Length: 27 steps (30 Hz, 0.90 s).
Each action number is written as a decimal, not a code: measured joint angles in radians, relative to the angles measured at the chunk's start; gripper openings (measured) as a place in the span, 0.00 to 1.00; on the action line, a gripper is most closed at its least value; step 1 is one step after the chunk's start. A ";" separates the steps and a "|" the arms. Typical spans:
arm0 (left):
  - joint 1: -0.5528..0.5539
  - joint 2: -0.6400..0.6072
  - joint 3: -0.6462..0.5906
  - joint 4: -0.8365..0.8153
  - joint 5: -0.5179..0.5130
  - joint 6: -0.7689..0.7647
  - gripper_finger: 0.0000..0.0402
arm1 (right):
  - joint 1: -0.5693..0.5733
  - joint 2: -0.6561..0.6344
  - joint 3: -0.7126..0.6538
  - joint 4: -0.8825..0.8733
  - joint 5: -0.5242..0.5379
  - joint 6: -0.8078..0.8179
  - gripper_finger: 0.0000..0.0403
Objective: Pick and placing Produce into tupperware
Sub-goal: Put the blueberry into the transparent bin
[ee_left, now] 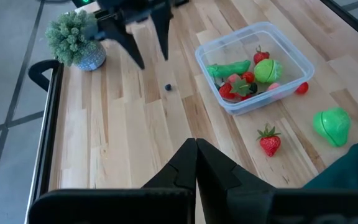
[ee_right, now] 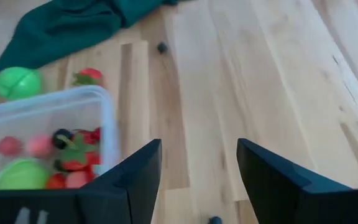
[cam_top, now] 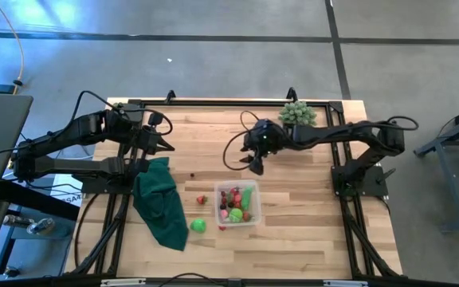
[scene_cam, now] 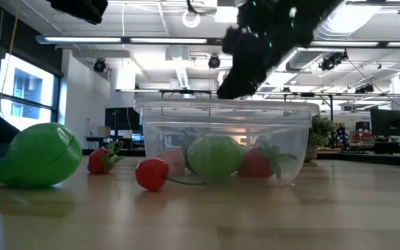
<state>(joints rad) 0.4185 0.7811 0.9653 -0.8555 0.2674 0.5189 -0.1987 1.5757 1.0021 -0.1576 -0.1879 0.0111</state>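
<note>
The tupperware [cam_top: 238, 204] sits on the wooden table [cam_top: 309, 231] and already holds several pieces of produce [cam_top: 236, 205], red, pink and green. Outside it, on the side toward the dark green cloth [cam_top: 159, 201], lie a strawberry [cam_top: 202, 199] close to its wall, a round green fruit [cam_top: 198, 226] near the cloth's edge, and a small red piece [scene_cam: 151, 173] against the container's front corner. A tiny dark berry [cam_top: 192, 175] rests farther from the tupperware, toward the table's far side.

The right gripper [cam_top: 255, 165] hangs above the table just beyond the tupperware's far edge, jaws standing half open with nothing between them. The left gripper [cam_top: 164, 146] waits beyond the cloth, fingers closed together and empty.

Risks, as judged: the right gripper's fingers are near the container's rim, so a descent toward the remaining pieces may catch the wall and shift or tip the light tupperware. The round green fruit may roll from a pinch. The dark berry is small enough to slip between wide jaws.
</note>
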 joint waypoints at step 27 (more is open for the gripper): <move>0.000 0.000 0.000 0.000 0.000 0.000 0.00 | -0.024 0.089 -0.566 0.783 0.105 -0.099 0.50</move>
<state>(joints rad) 0.4185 0.7811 0.9656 -0.8557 0.2675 0.5189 -0.2230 1.6651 0.4362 0.6249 -0.0831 -0.0875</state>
